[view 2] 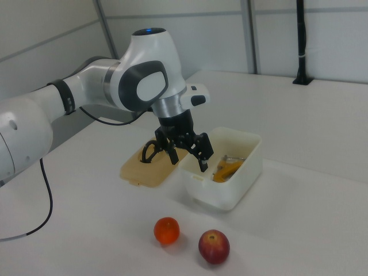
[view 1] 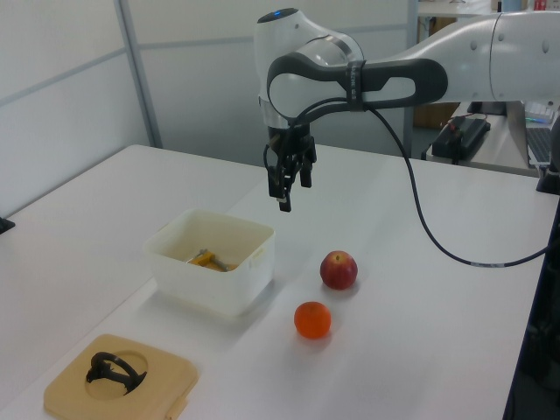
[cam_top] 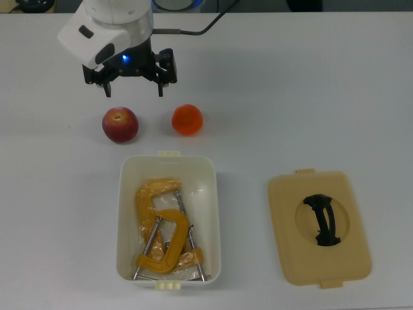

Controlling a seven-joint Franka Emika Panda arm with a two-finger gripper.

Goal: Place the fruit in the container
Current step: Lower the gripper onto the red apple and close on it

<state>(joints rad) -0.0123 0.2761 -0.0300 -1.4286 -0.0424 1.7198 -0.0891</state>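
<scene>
The red apple (cam_top: 120, 124) and the orange (cam_top: 187, 119) sit side by side but apart on the white tabletop (cam_top: 310, 97), just outside one short end of the container (cam_top: 168, 218). The end effector (cam_top: 133, 87) hangs in the air above them, roughly over the gap between the two, touching neither. The apple is smooth and round with yellowish patches; the orange is bright and slightly dimpled. The container is a cream plastic tub with rounded corners, holding yellow metal C-clamps (cam_top: 162, 232). A flat tan lid (cam_top: 319, 227) with a black handle lies beside it. The end effector's fingers are spread wide and hold nothing.
</scene>
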